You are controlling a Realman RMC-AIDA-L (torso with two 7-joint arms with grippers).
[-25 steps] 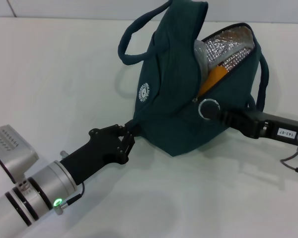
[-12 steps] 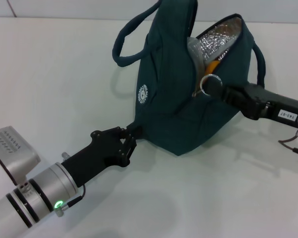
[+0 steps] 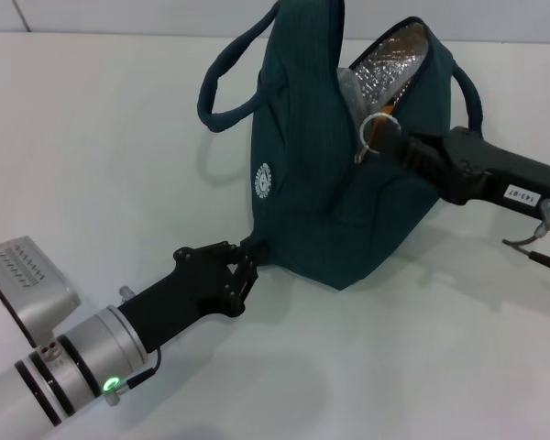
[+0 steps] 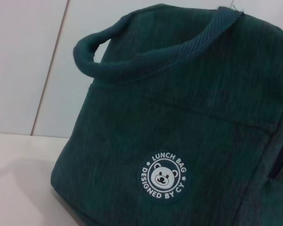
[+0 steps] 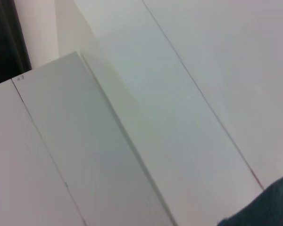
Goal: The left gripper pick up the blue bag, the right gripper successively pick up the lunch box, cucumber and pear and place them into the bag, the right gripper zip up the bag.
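Observation:
The blue bag (image 3: 321,197) stands tilted on the white table, with its white logo (image 3: 264,180) facing me. My left gripper (image 3: 245,267) is shut on the bag's near bottom corner. The right gripper (image 3: 391,143) reaches in from the right and is shut on the silver zipper ring pull (image 3: 373,128), partway up the zipper. Silver foil lining (image 3: 392,62) shows through the narrow opening. A pale clear edge (image 3: 348,85) and an orange sliver of the pear (image 3: 381,134) peek out. The cucumber is hidden. The left wrist view shows the bag's side (image 4: 188,108) and bear logo (image 4: 162,177) up close.
One bag handle (image 3: 222,82) loops out to the left and the other (image 3: 467,87) hangs behind on the right. A thin cable (image 3: 543,259) trails from the right arm. The right wrist view shows white wall panels and a corner of the bag (image 5: 266,209).
The right gripper has drawn the zipper pull up and to the left, narrowing the opening. The bag has stood up straighter and shifted left; the left gripper moved slightly toward me.

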